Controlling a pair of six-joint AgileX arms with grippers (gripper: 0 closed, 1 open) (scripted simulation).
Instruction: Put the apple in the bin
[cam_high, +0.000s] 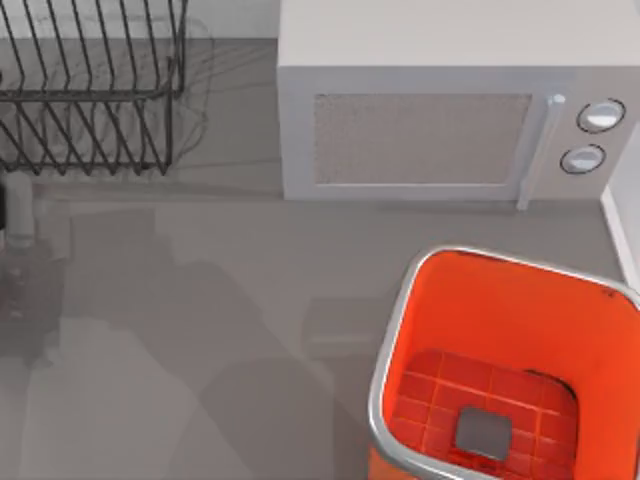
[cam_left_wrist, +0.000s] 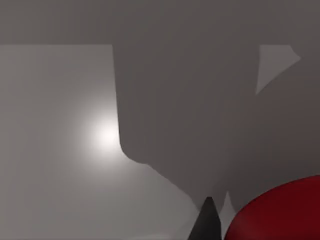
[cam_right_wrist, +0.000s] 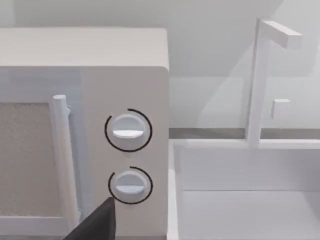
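Observation:
The bin (cam_high: 392, 345) is a large orange-red square container with a silver rim, standing at the table's front right. Its gridded floor holds a grey square (cam_high: 483, 432). The apple (cam_left_wrist: 282, 212) shows as a glossy red curve in the left wrist view, right beside a dark tip of my left gripper (cam_left_wrist: 207, 224), above a grey surface. I cannot tell whether the two touch. A dark tip of my right gripper (cam_right_wrist: 97, 223) hangs in front of the microwave's knobs (cam_right_wrist: 128, 131).
A grey-white microwave (cam_high: 420, 135) stands at the back, just behind the bin. A black wire dish rack (cam_high: 90, 90) is at the back left. A white sink with a tap (cam_right_wrist: 260, 85) lies right of the microwave. A grey piece (cam_high: 20, 208) sits at the left edge.

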